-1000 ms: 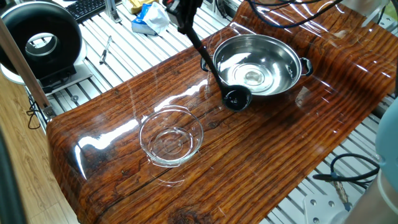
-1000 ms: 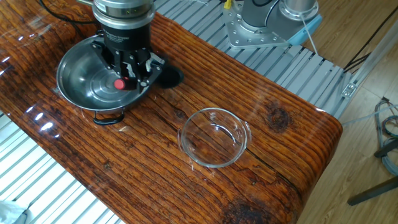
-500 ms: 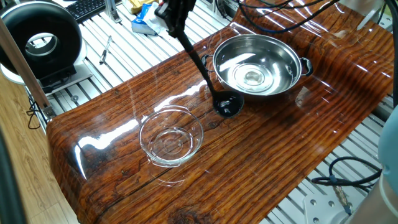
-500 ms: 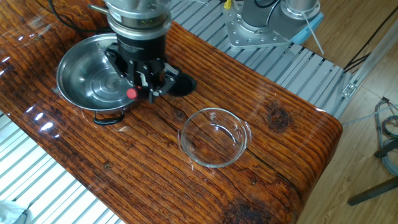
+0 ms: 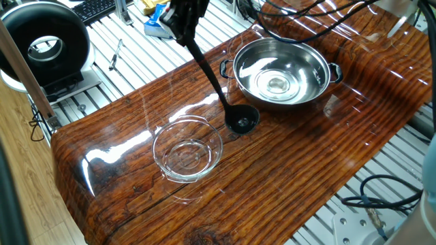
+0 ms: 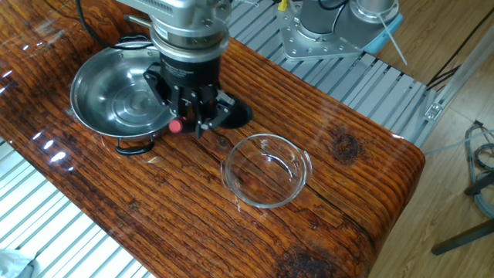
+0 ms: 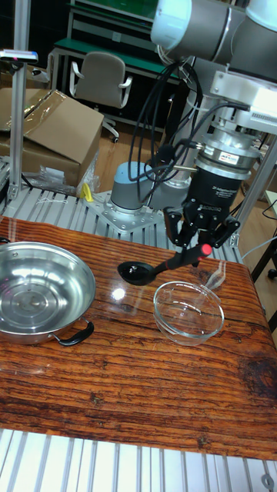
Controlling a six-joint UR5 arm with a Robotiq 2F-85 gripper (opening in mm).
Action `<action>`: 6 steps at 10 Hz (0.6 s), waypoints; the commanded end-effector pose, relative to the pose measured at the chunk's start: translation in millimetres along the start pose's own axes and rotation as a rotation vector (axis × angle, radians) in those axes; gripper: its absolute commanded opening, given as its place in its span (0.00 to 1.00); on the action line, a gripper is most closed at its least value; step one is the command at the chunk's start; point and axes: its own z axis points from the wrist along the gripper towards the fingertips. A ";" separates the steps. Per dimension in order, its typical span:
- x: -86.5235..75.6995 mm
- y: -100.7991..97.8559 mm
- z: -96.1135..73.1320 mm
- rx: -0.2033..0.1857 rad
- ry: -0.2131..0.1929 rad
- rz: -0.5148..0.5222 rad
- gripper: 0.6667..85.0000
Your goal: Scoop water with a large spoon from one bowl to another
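Note:
My gripper (image 6: 190, 122) is shut on the upper handle of the large spoon (image 5: 208, 73), a black ladle with a red mark (image 7: 206, 249) at its tip. The handle slants down to the cup (image 5: 242, 121), which sits low over the wood between the two bowls. The steel bowl (image 5: 310, 60) stands just behind the cup, with faint glints of water (image 5: 276, 84) at its bottom. A short way in front of the cup is the clear glass bowl (image 5: 161, 136). Whether the cup holds water I cannot tell.
The wooden tabletop (image 5: 286, 170) is glossy, with ribbed metal decking (image 5: 146, 58) around it. A black round device (image 5: 44, 47) and clutter (image 5: 160, 20) lie beyond the table's far side. The arm's base (image 7: 135, 196) stands behind the table.
My gripper has carried the ladle away from the steel bowl's side toward the glass bowl. The cup now hangs closer to the glass bowl. Both bowls stayed put.

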 end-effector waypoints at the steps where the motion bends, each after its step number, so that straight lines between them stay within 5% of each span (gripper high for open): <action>1: 1.2 2.1 0.4 0.012 0.004 -0.003 0.00; 6: 6.7 -0.3 0.3 0.021 0.026 -0.049 0.00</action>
